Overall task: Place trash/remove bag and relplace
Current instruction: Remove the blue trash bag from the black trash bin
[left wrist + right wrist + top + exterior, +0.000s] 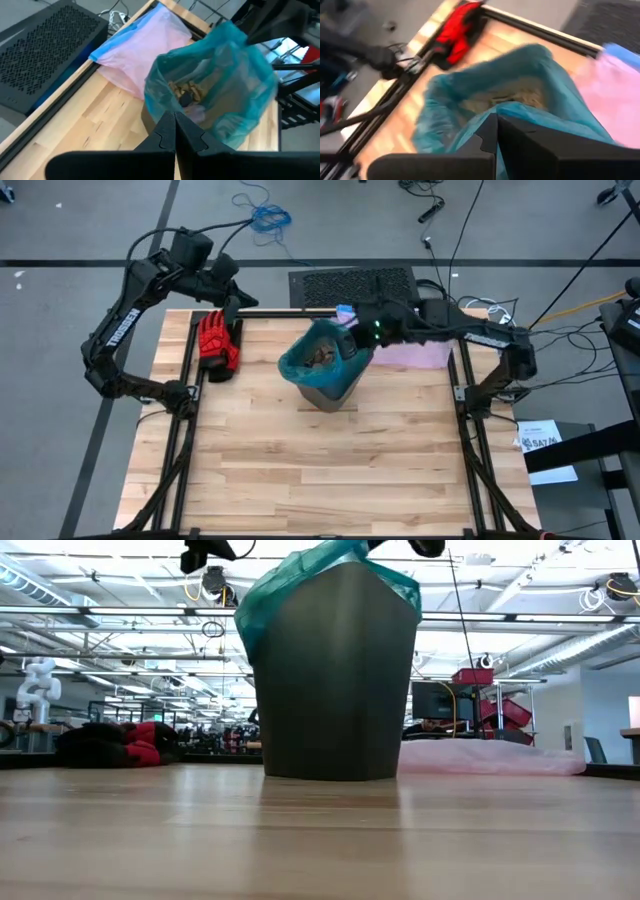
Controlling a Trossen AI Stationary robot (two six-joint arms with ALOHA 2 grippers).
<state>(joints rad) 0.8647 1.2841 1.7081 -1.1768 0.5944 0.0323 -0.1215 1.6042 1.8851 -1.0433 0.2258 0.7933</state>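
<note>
High view: grey bin (pixel 330 390) mid-desk (pixel 320 480), teal bag (pixel 300 362) lining it, brownish trash (pixel 322 356) already inside. Right gripper (pixel 352 346) closed at the bag's rim, looks pinched on the plastic, which drapes over its fingers in the right wrist view. Left gripper (pixel 235 302) closed, empty, parked at the desk's far-left corner above red gloves (pixel 217 345). Pink bag (pixel 415 352) lies flat just beside the bin, likely the replacement. Progress: trash step looks done; bag not yet lifted out, new liner not fitted. Early-to-mid task.
</note>
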